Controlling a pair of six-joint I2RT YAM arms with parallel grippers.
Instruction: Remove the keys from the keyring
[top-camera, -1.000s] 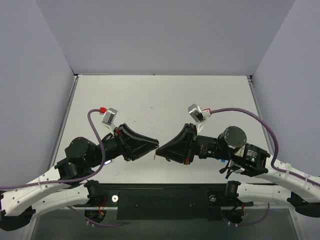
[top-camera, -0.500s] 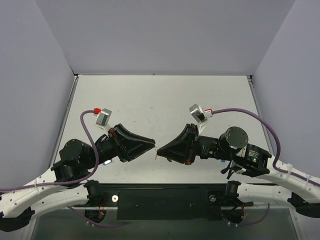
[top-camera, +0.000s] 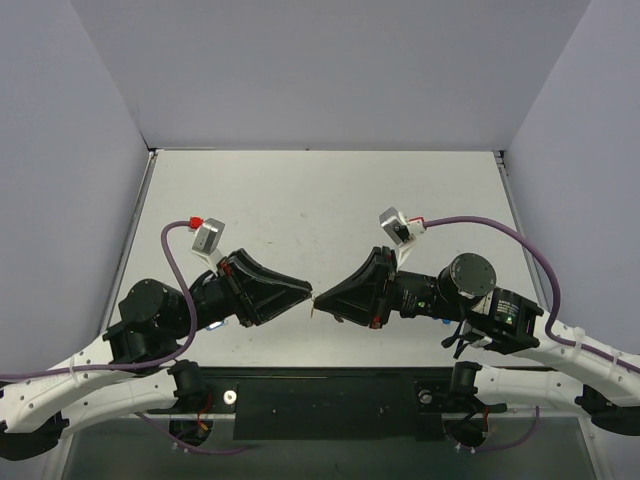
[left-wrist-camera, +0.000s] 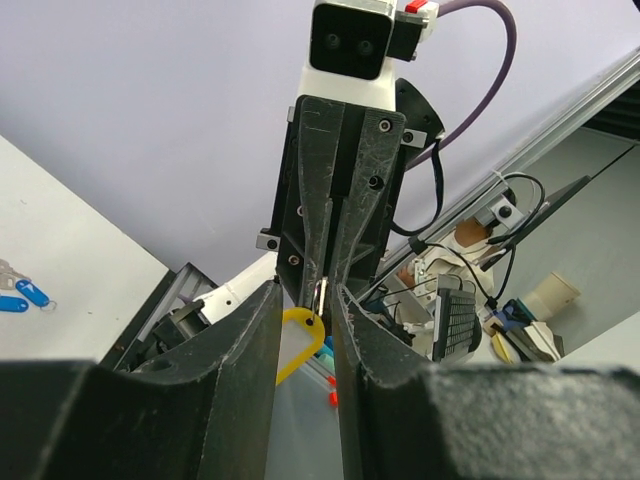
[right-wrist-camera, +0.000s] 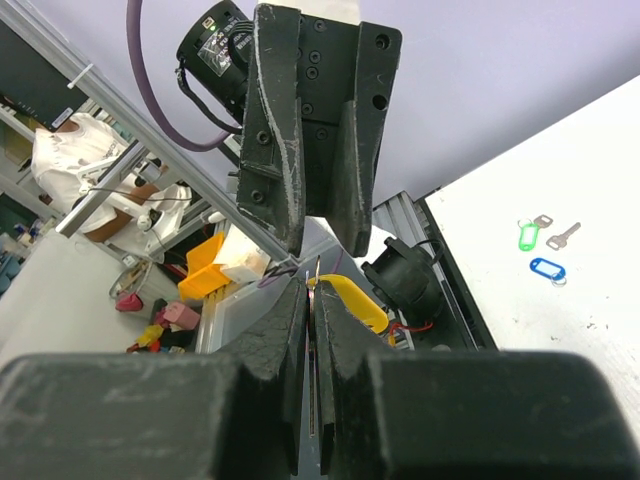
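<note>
Above the table (top-camera: 300, 190), right gripper (left-wrist-camera: 322, 290) is clenching keyring (left-wrist-camera: 317, 298); parted left gripper (right-wrist-camera: 325, 248) is straddling its tag (left-wrist-camera: 298, 345); green and blue tags (left-wrist-camera: 22, 296) are lying beyond.

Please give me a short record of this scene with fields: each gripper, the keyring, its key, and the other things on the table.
Right gripper: shut, pinching the keyring off the table
Left gripper: jaws apart, tips facing the right gripper
Yellow tag: hangs from the keyring, seen in the gap of the left fingers; contact unclear
Task key: not clearly seen
Table: green tag, blue tag, loose key
</note>
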